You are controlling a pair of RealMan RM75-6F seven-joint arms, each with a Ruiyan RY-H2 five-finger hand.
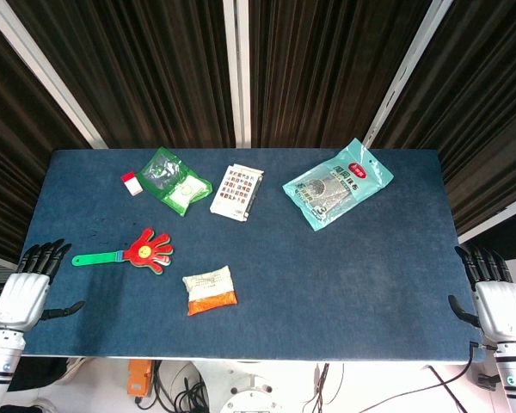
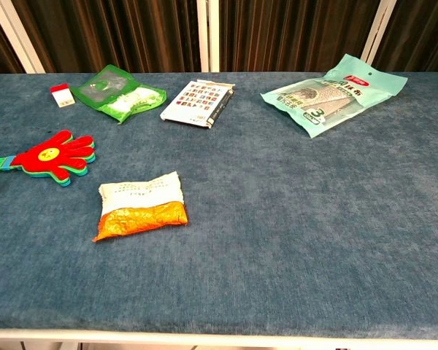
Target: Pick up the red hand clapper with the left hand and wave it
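Note:
The red hand clapper lies flat on the blue table, left of centre, its green handle pointing left. The chest view shows the clapper at the left edge with its handle cut off by the frame. My left hand hovers at the table's left edge, a little left of and nearer than the handle tip, fingers apart and holding nothing. My right hand hangs at the table's right edge, also open and empty. Neither hand shows in the chest view.
An orange-and-white packet lies just right of and nearer than the clapper. Farther back sit a small red-and-white block, a green bag, a printed card pack and a teal bag.

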